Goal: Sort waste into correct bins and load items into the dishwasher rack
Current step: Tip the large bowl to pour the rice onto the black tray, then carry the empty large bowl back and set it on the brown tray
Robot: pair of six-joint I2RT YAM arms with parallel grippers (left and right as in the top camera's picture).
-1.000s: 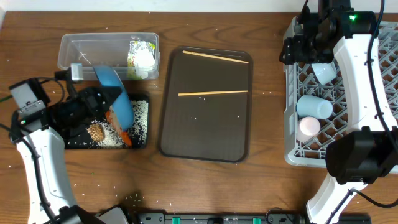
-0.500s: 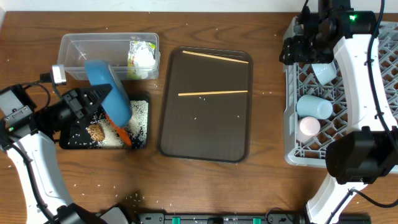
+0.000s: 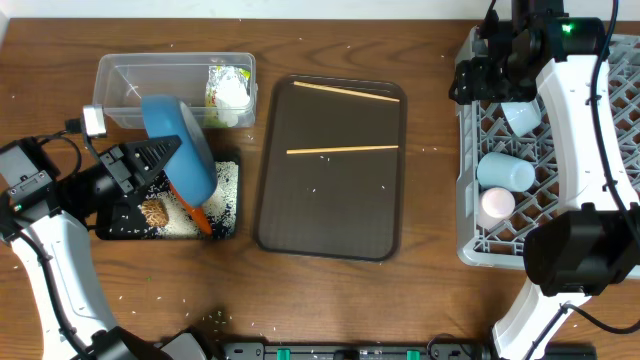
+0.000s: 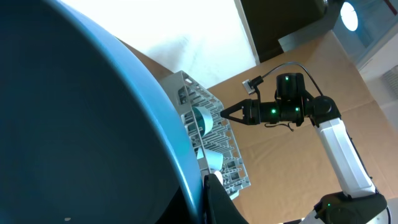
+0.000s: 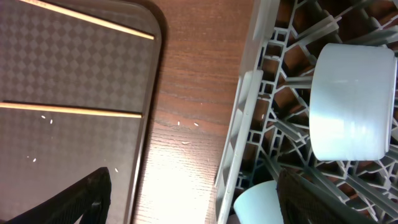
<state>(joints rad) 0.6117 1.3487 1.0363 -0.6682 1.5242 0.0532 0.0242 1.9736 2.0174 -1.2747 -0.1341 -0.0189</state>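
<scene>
Left gripper (image 3: 158, 155) is clenching the large blue bowl (image 3: 185, 140), holding it tilted above the black tray (image 3: 225, 232) — you're seemingly dumping scraps; next, carrying it to the dishwasher rack (image 3: 466, 200), well right of that tray.

Large blue bowl (image 3: 178, 140) is tilted steeply on edge above the black tray (image 3: 120, 222), which holds loose rice (image 3: 226, 185), brown lump (image 3: 154, 211) and orange carrot (image 3: 196, 215). The clear tub (image 3: 120, 75) just beyond holds white tissue (image 3: 235, 97) and yellow-green wrapper (image 3: 216, 85). Two chopsticks (image 3: 343, 149) lie apart, roughly parallel, on the brown serving tray (image 3: 330, 205); the grey rack (image 3: 625, 130) holds small light blue bowl (image 3: 521, 116), light blue cup (image 3: 506, 171) on its side and pinkish-white cup (image 3: 497, 206).
</scene>
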